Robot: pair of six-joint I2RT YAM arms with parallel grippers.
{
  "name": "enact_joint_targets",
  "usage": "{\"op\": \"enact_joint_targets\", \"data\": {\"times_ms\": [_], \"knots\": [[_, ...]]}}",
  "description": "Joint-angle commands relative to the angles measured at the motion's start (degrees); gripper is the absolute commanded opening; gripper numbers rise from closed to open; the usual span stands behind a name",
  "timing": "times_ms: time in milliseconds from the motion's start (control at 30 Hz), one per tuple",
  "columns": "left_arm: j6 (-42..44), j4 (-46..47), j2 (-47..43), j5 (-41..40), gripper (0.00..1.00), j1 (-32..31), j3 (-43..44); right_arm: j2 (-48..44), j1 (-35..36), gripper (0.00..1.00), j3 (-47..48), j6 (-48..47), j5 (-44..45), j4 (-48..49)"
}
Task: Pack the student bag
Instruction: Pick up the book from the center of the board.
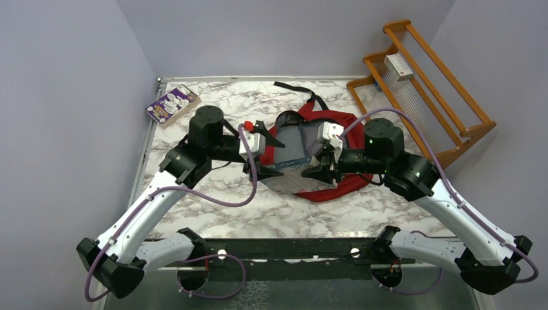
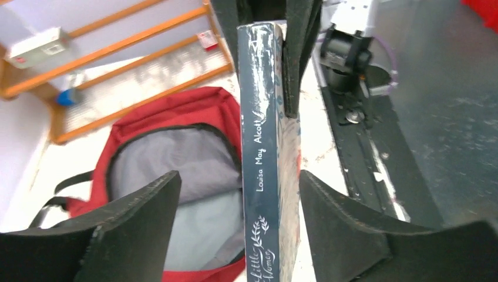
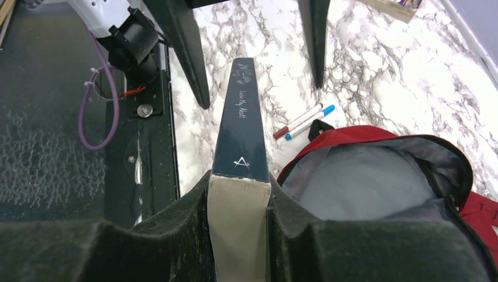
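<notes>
Gripping one end of a dark blue book, our right gripper is clamped on it above the marble bench, while our left gripper stands open, fingers spread either side of the book's other end. Below and just beyond, we see the red student bag lying unzipped on the bench, grey lining showing. A wooden rack stands at the far right.

- dark blue hardback book: spine title cut by bottom edge.
- red fabric backpack: centre hidden behind that book.
- small white box, upper right: label unreadable.
</notes>
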Motion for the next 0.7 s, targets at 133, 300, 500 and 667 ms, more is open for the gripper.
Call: {"op": "enact_joint_targets", "data": {"times_ms": [133,300,500,667], "knots": [[-18.43,22.08,-14.32,-17.63,0.97,3.12,-12.44,4.06,-4.78,0.01,0.41,0.68,-7.64,14.88],[-25.98,26.64,-16.7,-13.86,0.99,9.75,-16.78,8.88,-16.88,0.0,0.39,5.38,-25.93,23.6],[-30.18,32.78,-17.29,-13.75,0.99,13.37,-19.36,9.94,-22.92,0.01,-0.34,5.54,-36.07,28.02],[-31.93,36.72,-15.54,-12.03,0.99,13.67,-18.47,8.9,-27.75,0.0,-1.61,8.74,-44.06,32.02]]}}
